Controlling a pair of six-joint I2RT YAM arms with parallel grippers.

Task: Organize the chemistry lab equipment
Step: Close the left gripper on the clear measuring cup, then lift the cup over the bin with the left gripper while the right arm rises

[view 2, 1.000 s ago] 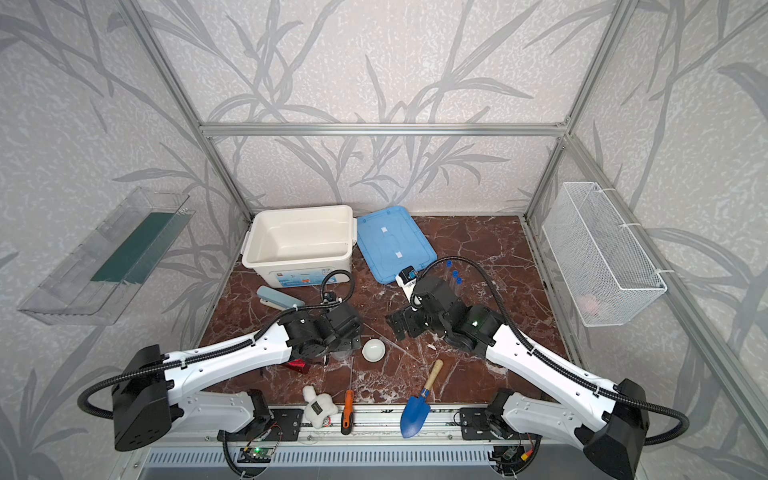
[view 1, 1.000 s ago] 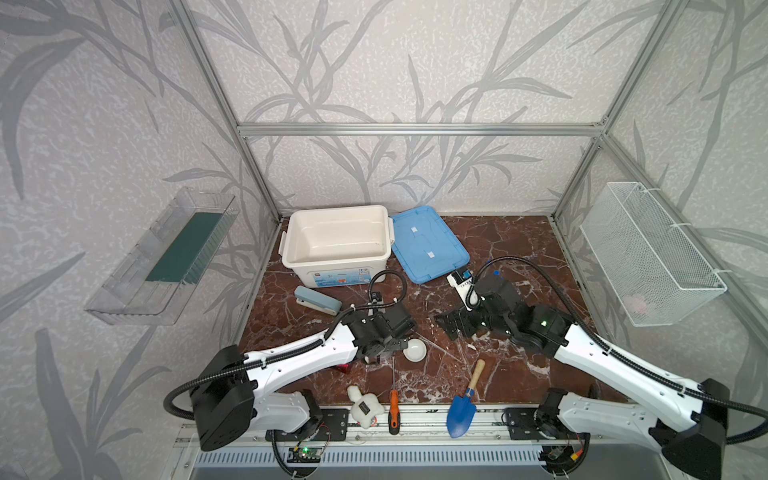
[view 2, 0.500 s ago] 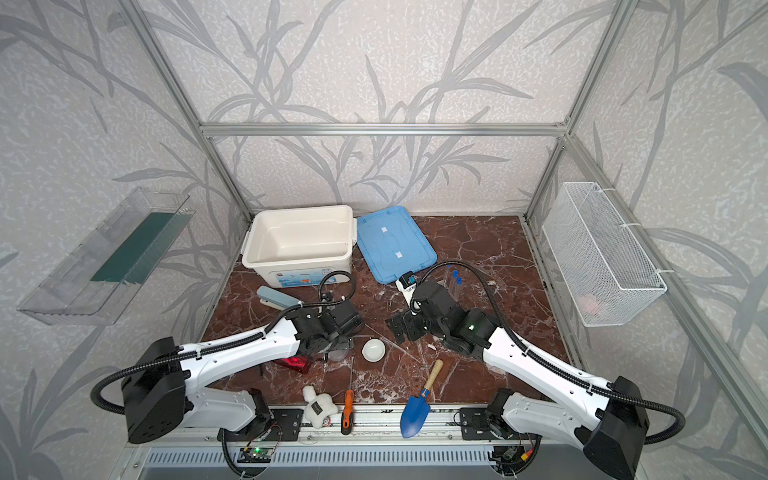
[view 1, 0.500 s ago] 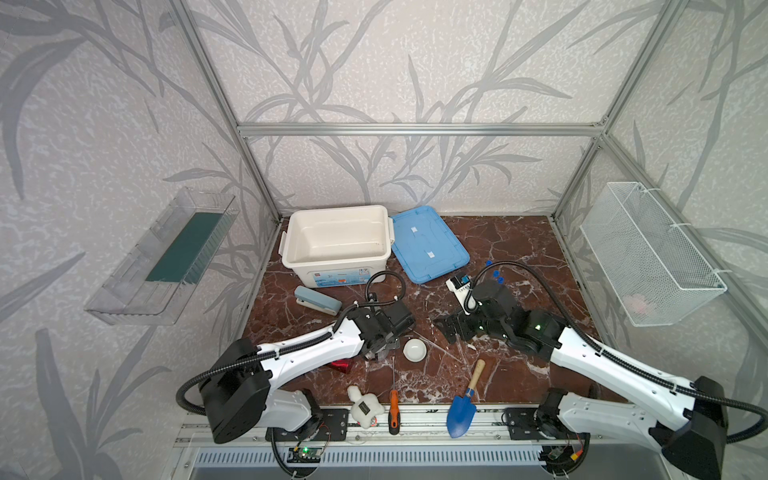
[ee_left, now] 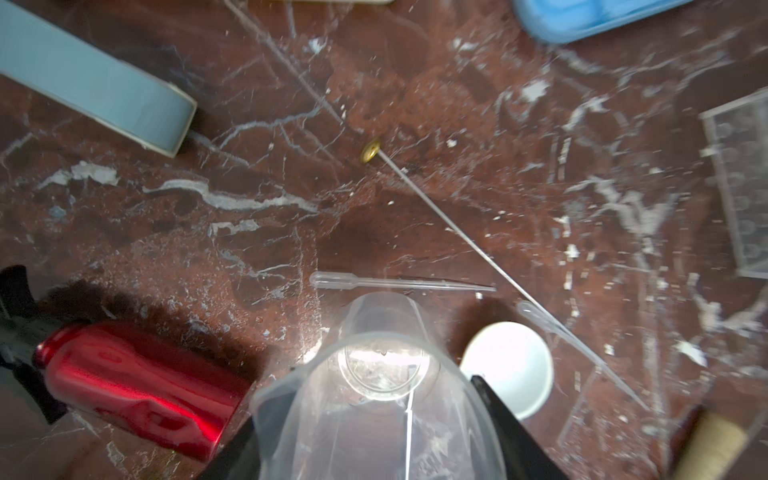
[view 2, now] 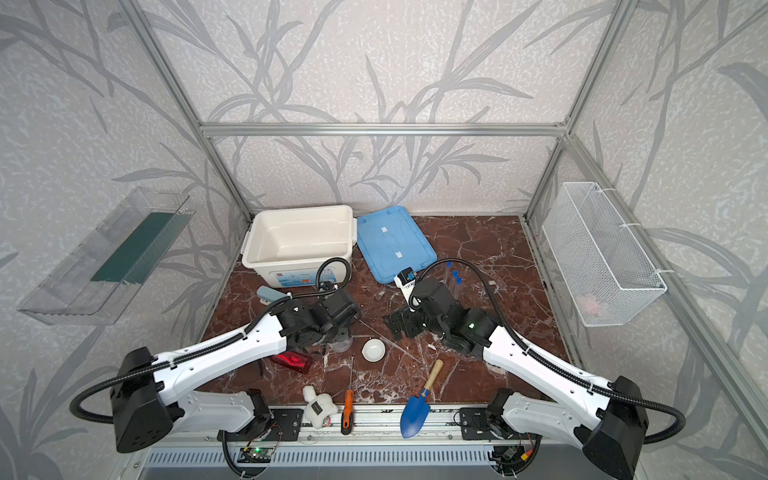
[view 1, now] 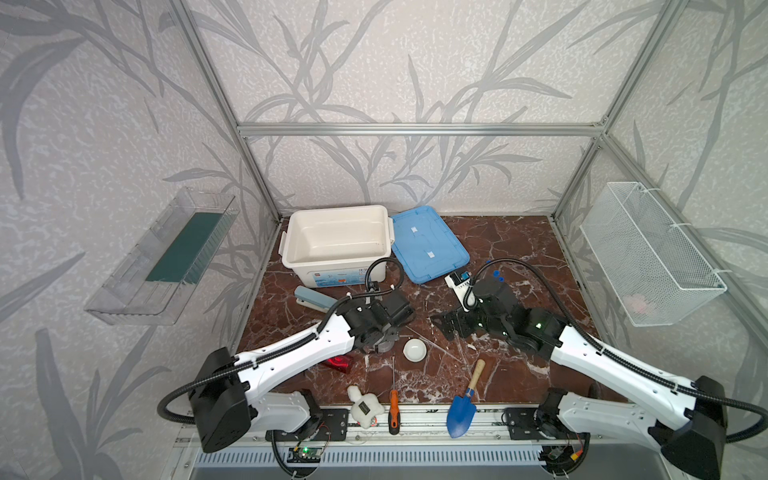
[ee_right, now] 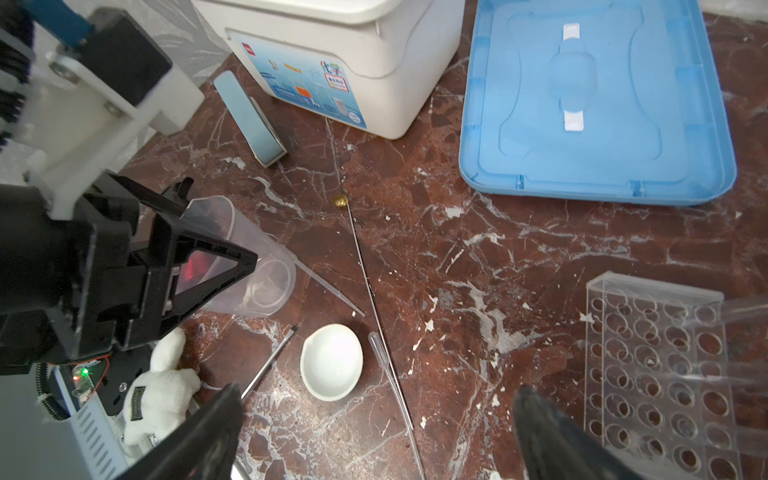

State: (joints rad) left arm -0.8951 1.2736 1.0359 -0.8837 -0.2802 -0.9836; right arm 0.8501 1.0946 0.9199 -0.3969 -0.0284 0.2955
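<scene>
Left wrist view shows the beaker [ee_left: 380, 365] between my left gripper [ee_left: 361, 399] fingers [ee_left: 498, 424], clamp unclear; top views mostly hide it; right gripper [ee_right: 378, 390] wide open.

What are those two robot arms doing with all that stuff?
They are tidying lab gear. The left gripper has its jaws on either side of the beaker; whether it grips yet I cannot tell. The right gripper is open, over the table near the rack. The dish and thin rods lie loose between the arms. The box at the back is empty.
</scene>
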